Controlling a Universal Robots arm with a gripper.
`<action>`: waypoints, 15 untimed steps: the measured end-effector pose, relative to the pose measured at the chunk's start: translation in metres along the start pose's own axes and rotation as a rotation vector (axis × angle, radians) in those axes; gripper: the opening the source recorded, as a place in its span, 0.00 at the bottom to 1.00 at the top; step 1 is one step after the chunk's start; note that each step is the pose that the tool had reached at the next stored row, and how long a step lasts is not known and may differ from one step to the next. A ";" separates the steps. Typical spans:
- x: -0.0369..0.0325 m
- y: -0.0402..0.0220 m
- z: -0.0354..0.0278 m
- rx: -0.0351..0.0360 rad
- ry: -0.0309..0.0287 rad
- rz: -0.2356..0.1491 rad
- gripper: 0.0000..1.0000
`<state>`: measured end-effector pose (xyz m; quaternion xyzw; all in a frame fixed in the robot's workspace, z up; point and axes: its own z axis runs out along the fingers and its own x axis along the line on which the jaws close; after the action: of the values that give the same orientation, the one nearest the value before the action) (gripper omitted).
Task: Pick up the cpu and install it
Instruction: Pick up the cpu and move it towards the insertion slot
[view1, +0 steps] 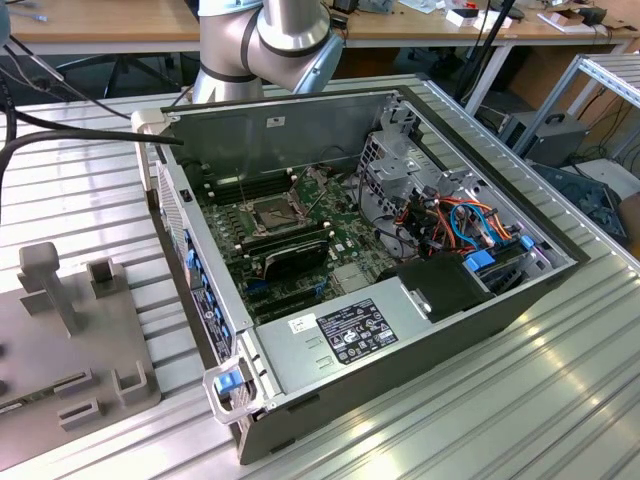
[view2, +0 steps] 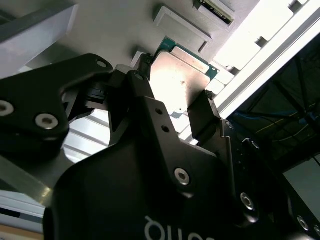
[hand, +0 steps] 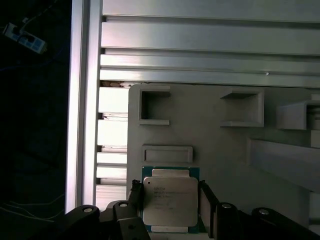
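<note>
The cpu (hand: 169, 201) is a small square chip with a dull silver top and a green edge. It lies flat over the grey fixture plate (hand: 215, 145), just below a low rectangular ridge (hand: 167, 153). My gripper (hand: 170, 200) has a black finger pressed against each of two opposite edges of the chip. In the second wrist view the cpu (view2: 181, 80) sits between the same fingers of the gripper (view2: 174, 86). In the exterior view the open computer case (view1: 400, 330) holds the motherboard with its dark square socket (view1: 275, 212).
The grey fixture plate (view1: 70, 350) with raised blocks lies at the exterior view's left of the case, on a ribbed aluminium table (view1: 560, 400). The arm's base (view1: 265, 40) rises behind the case. Slotted holders (hand: 154, 106) stand on the plate beyond the chip.
</note>
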<state>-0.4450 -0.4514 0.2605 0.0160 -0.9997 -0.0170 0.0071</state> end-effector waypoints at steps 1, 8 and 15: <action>0.0000 0.0000 -0.0005 0.0001 0.0000 0.000 0.55; 0.0002 0.0006 -0.0161 -0.0001 -0.0001 0.000 0.55; 0.0002 0.0006 -0.0171 -0.0001 -0.0002 0.000 0.55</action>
<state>-0.4450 -0.4514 0.2775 0.0160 -0.9997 -0.0171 0.0070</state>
